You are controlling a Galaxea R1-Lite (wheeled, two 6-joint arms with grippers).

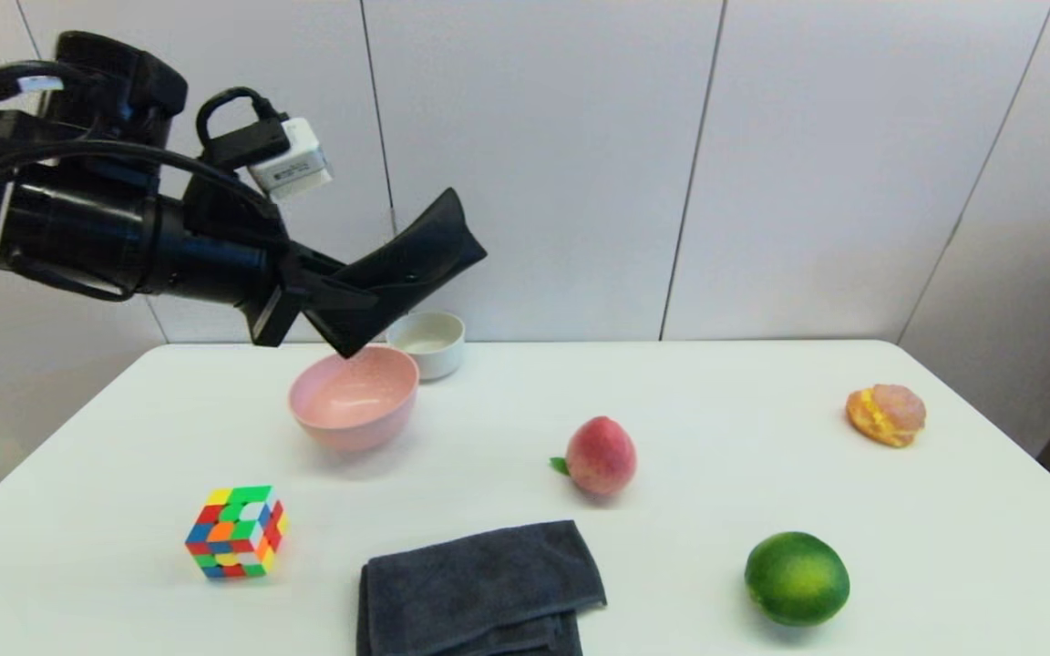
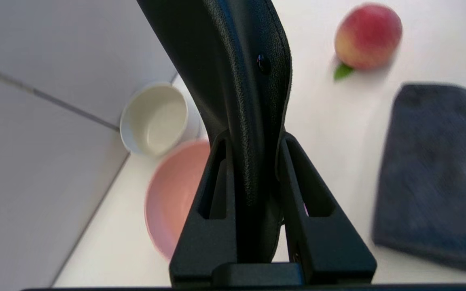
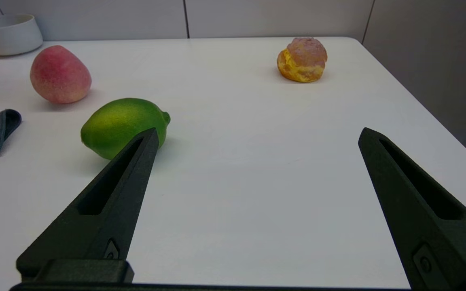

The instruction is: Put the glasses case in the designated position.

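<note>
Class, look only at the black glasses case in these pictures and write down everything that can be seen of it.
The glasses case is a flat, elongated black pouch with a grained, leather-like surface, a stitched curved edge and a small snap button. It is off the table, held in the air by the left gripper, whose two fingers are shut on its lower end. It juts up at a slant above the pink bowl, without touching it. Nothing else touches it.

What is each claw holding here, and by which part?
The left claw grips the glasses case by one end, lifted above the pink bowl. The right claw is open and holds nothing.
</note>
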